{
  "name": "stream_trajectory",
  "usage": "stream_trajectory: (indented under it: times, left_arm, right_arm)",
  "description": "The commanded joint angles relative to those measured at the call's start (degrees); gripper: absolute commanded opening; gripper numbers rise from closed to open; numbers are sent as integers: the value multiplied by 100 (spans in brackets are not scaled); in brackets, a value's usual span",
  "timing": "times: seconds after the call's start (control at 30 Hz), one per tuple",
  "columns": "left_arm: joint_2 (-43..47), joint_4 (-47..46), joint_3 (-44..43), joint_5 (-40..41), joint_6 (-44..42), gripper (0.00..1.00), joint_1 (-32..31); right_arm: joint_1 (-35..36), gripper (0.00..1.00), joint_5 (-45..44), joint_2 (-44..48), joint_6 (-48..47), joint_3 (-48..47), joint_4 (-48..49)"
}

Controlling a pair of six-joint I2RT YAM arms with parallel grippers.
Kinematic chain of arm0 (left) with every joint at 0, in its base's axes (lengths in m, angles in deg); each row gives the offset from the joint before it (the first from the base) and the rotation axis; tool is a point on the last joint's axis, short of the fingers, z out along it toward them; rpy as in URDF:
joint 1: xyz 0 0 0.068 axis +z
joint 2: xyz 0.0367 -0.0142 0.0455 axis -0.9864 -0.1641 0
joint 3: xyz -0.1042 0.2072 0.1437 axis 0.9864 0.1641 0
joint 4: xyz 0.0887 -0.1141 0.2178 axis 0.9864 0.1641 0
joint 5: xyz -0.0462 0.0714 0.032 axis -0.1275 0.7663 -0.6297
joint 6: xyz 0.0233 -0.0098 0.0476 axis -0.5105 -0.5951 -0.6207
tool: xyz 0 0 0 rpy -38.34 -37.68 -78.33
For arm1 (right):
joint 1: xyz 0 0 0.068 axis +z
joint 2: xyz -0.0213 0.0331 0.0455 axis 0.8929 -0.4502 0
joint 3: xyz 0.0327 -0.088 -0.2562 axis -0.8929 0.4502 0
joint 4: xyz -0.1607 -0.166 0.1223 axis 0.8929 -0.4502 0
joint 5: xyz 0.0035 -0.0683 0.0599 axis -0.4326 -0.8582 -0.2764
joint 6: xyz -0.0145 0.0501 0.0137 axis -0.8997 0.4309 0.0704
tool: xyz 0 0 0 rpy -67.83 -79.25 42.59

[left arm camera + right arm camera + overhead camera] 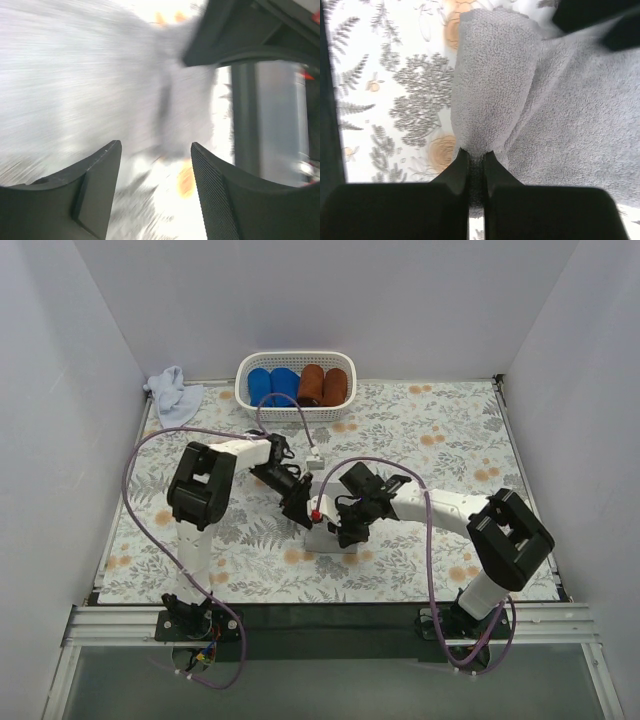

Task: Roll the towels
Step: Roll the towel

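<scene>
Top view, with wrist details. The bench carries a sheet printed with grey ferns and orange blossoms. At its centre lies the grey towel, a thick terry cloth with a looped, nubbly pile, partly folded so that one rounded fold stands up from the flat layer beneath.

The right hand is closed tight on the near edge of that fold, its two dark fingers pressed together with cloth pinched between them. The left hand hangs just beside it over the same towel. Its ribbed black fingers stand apart and grip nothing, and the cloth beyond them is blurred.

The pale blue-lavender towel lies crumpled in the far left corner, well apart from both arms. At the far edge stands a white slotted plastic basket holding two bright blue cloth cylinders and two rust-brown cloth cylinders side by side.
</scene>
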Motion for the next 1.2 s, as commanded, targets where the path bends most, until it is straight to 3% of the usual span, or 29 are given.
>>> stream_trajectory:
  times: [0.0, 0.23, 0.4, 0.53, 0.63, 0.7, 0.83, 0.93, 1.17]
  left_arm:
    - [764, -632, 39, 194, -140, 54, 637]
    - [2196, -1947, 1162, 474, 403, 58, 1236]
    - [3575, -2855, 2568, 966, 484, 61, 1219]
    - [4604, -3286, 3482, 1633, 230, 63, 1035]
    - [5518, -3787, 4369, 2608, -104, 67, 360]
    - [6107, -4224, 4974, 3353, -376, 68, -622]
    - [6777, -5105, 5531, 4137, -570, 72, -1616]
    - [6681, -5379, 5541, 4394, -781, 72, -2233]
    - [5935, -6117, 5497, 4658, -790, 72, -2982]
  right_arm:
    - [-42, 1, 776, -230, 119, -236, -1077]
    - [-314, 1, 1567, -950, 384, -877, -1639]
    - [-552, 1, 2085, -2169, 164, -1545, -2658]
    - [-736, 1, 2648, -2638, 190, -1915, -2949]
    - [-868, 1, 2947, -2901, 164, -2117, -3081]
    - [-991, 1, 3175, -3216, -71, -2336, -3370]
    - [-1193, 1, 3580, -3719, -389, -2618, -3863]
    - [-1272, 1, 3625, -3886, -451, -2706, -3899]
    - [-1343, 1, 3616, -4203, -574, -2820, -3890]
